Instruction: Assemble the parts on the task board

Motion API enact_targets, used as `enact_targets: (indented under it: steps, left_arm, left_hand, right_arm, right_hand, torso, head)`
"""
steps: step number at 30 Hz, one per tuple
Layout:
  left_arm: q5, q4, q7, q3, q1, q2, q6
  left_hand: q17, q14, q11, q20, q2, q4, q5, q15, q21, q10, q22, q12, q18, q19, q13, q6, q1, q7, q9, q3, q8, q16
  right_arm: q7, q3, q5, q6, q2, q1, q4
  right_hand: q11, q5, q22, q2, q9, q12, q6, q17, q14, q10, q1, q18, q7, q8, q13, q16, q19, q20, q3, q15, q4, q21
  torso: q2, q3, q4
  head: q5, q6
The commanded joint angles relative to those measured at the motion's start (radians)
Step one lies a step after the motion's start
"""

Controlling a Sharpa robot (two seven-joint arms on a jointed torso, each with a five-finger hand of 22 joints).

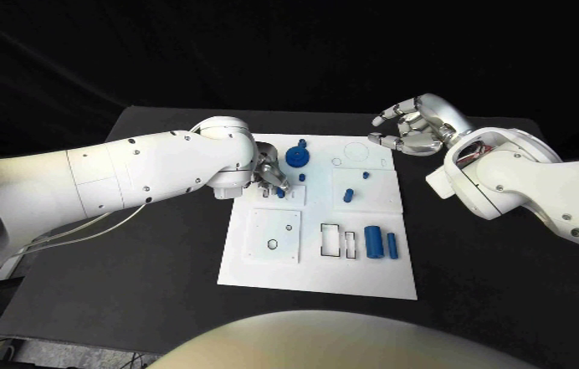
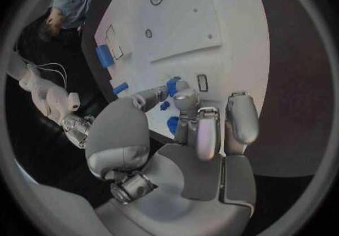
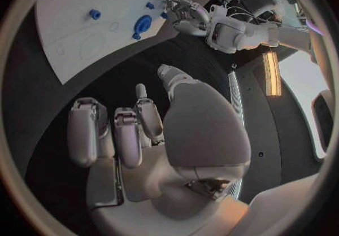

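The white task board (image 1: 316, 264) lies in the middle of the black table. My left hand (image 1: 265, 175) reaches over the board's left side and pinches a small blue part (image 1: 280, 191) between thumb and a finger; the same part (image 2: 172, 85) shows at the fingertips (image 2: 186, 99) in the left wrist view. A blue gear-like part (image 1: 298, 156) and a small blue peg (image 1: 303, 176) lie just beyond that hand. Another blue part (image 1: 347, 193) sits mid-board, and two blue cylinders (image 1: 382, 243) lie at the right. My right hand (image 1: 414, 130) hovers past the board's far right corner, fingers loosely bent, holding nothing.
Rectangular outlines and slots (image 1: 336, 241) are marked on the board beside the cylinders, and a plate with a round hole (image 1: 273, 235) lies on its near left. Bare black table (image 1: 483, 269) surrounds the board. White cables (image 1: 84, 235) hang from my left arm.
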Motion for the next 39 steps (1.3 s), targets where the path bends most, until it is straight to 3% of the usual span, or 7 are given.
enact_targets:
  steps: [1, 10, 18, 33, 37, 39]
  left_arm:
    - [0.001, 0.000, -0.008, -0.004, -0.004, 0.003, 0.043]
    - [-0.003, -0.001, -0.010, -0.005, -0.004, 0.003, 0.051]
    - [-0.004, -0.001, -0.010, -0.005, -0.004, 0.003, 0.054]
    - [-0.010, 0.004, -0.009, -0.004, -0.005, 0.000, 0.035]
    - [0.000, 0.016, -0.007, 0.001, -0.005, -0.009, 0.013]
    - [0.019, 0.029, -0.006, 0.010, -0.005, -0.020, -0.004]
  left_hand:
    - [0.263, 0.104, 0.001, -0.001, 0.000, 0.006, -0.010, -0.007, -0.004, 0.009, 0.072, 0.005, -0.018, 0.010, 0.003, 0.008, -0.010, -0.002, -0.001, -0.007, -0.003, 0.004]
    - [0.263, 0.104, 0.001, 0.000, 0.001, 0.025, -0.052, -0.007, -0.004, 0.012, 0.076, 0.010, -0.019, 0.013, 0.006, 0.011, -0.007, -0.003, -0.004, -0.037, -0.003, 0.004]
    - [0.263, 0.104, 0.001, 0.002, 0.005, 0.068, -0.123, -0.007, -0.003, 0.017, 0.084, 0.016, -0.020, 0.018, 0.009, 0.017, 0.011, -0.003, -0.007, -0.095, -0.002, 0.004]
    - [0.263, 0.104, 0.001, 0.000, 0.003, 0.133, -0.135, -0.009, -0.002, 0.020, 0.092, 0.019, -0.021, 0.022, 0.010, 0.022, 0.033, -0.003, -0.007, -0.176, 0.000, 0.004]
    - [0.263, 0.104, 0.000, -0.001, 0.002, 0.143, -0.135, -0.009, -0.003, 0.020, 0.093, 0.017, -0.021, 0.022, 0.009, 0.017, 0.046, -0.004, -0.008, -0.185, -0.002, 0.004]
    - [0.263, 0.104, 0.000, -0.002, 0.000, 0.148, -0.135, -0.008, -0.003, 0.017, 0.093, 0.013, -0.021, 0.022, 0.005, 0.010, 0.055, -0.003, -0.009, -0.188, -0.007, 0.004]
  right_arm:
    - [0.006, 0.000, -0.004, 0.011, 0.000, -0.001, 0.001]
    - [0.006, 0.000, -0.004, 0.011, 0.000, -0.001, 0.000]
    - [0.006, 0.000, -0.004, 0.011, -0.001, -0.001, 0.000]
    - [0.007, 0.000, -0.004, 0.010, -0.001, -0.001, -0.001]
    - [0.007, 0.000, -0.003, 0.010, -0.001, -0.001, -0.003]
    - [0.008, 0.000, -0.003, 0.010, -0.001, -0.001, -0.005]
  right_hand:
    - [0.001, -0.004, 0.157, 0.000, 0.001, -0.007, -0.002, 0.247, 0.100, -0.007, -0.013, 0.009, -0.001, 0.005, -0.002, 0.000, -0.007, -0.001, -0.001, 0.001, 0.005, -0.005]
    - [0.001, -0.007, 0.157, -0.001, 0.001, -0.007, -0.003, 0.245, 0.100, -0.007, -0.017, 0.009, -0.002, 0.006, -0.002, -0.001, -0.008, -0.001, -0.002, 0.001, 0.007, -0.005]
    - [0.001, -0.011, 0.157, -0.001, 0.002, -0.007, -0.003, 0.245, 0.100, -0.007, -0.022, 0.009, -0.002, 0.007, -0.002, -0.001, -0.008, -0.001, -0.004, 0.001, 0.010, -0.007]
    - [0.001, -0.011, 0.156, -0.002, 0.003, -0.007, -0.003, 0.244, 0.099, -0.006, -0.028, 0.010, -0.002, 0.007, -0.002, -0.002, -0.009, -0.001, -0.007, 0.001, 0.012, -0.009]
    - [0.001, -0.011, 0.156, -0.002, 0.003, -0.007, -0.003, 0.243, 0.099, -0.006, -0.030, 0.010, -0.002, 0.007, -0.002, -0.002, -0.009, -0.001, -0.008, 0.001, 0.013, -0.009]
    - [0.001, -0.011, 0.156, -0.002, 0.003, -0.007, -0.003, 0.243, 0.099, -0.006, -0.030, 0.010, -0.002, 0.007, -0.002, -0.002, -0.009, -0.001, -0.008, 0.001, 0.013, -0.009]
  torso:
    - [0.000, -0.0004, 0.0003]
    - [0.000, -0.0001, -0.0004]
    - [0.000, 0.0002, 0.0003]
    - [0.000, -0.0004, 0.0001]
    - [-0.001, -0.0008, 0.0004]
    - [-0.001, -0.0009, 0.0007]
  head:
    - [0.001, 0.000]
    - [0.001, 0.000]
    - [0.000, 0.000]
    - [0.002, 0.000]
    - [0.001, 0.000]
    - [0.001, 0.000]
